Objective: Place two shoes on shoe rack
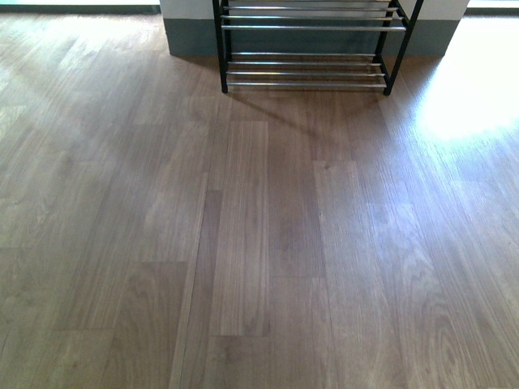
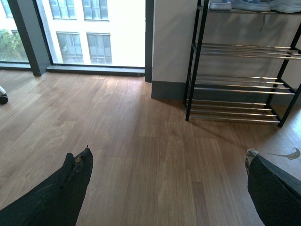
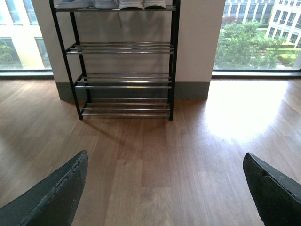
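The shoe rack (image 1: 306,71) with black frame and chrome bars stands against the wall at the far middle of the front view. It also shows in the left wrist view (image 2: 235,84) and the right wrist view (image 3: 124,80). On its top tier stand shoes with white soles (image 3: 130,4), only their lower parts visible; they also show in the left wrist view (image 2: 249,5). My left gripper (image 2: 169,162) is open and empty above bare floor. My right gripper (image 3: 165,167) is open and empty, facing the rack. Neither arm shows in the front view.
Wood plank floor (image 1: 243,243) lies between me and the rack. A white wall with grey skirting (image 3: 197,89) stands behind the rack, with floor-to-ceiling windows (image 2: 94,33) on both sides. A small dark object (image 2: 3,96) lies at the frame edge in the left wrist view.
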Robot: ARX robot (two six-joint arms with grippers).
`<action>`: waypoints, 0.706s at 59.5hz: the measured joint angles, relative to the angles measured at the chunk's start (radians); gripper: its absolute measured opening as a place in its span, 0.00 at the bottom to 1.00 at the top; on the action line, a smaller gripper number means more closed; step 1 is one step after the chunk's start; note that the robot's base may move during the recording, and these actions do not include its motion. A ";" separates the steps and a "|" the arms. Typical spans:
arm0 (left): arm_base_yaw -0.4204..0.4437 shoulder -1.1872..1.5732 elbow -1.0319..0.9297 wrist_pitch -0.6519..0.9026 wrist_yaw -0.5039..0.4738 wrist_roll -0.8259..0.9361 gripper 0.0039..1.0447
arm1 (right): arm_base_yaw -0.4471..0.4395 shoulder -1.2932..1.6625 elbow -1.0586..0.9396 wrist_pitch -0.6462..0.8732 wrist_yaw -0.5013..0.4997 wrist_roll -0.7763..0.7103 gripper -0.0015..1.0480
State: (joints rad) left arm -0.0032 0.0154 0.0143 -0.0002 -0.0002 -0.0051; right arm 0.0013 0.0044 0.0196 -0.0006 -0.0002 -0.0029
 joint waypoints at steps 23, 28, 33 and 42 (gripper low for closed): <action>0.000 0.000 0.000 0.000 0.000 0.000 0.91 | 0.000 0.000 0.000 0.000 0.000 0.000 0.91; 0.000 0.000 0.000 0.000 0.000 0.000 0.91 | 0.000 0.000 0.000 0.000 0.000 0.000 0.91; 0.000 0.000 0.000 0.000 0.000 0.000 0.91 | 0.000 0.000 0.000 0.000 0.000 0.000 0.91; 0.000 0.000 0.000 0.000 0.000 0.000 0.91 | 0.000 0.000 0.000 0.000 0.000 0.000 0.91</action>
State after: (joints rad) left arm -0.0032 0.0154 0.0143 -0.0002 -0.0002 -0.0051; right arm 0.0013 0.0044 0.0196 -0.0006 -0.0006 -0.0029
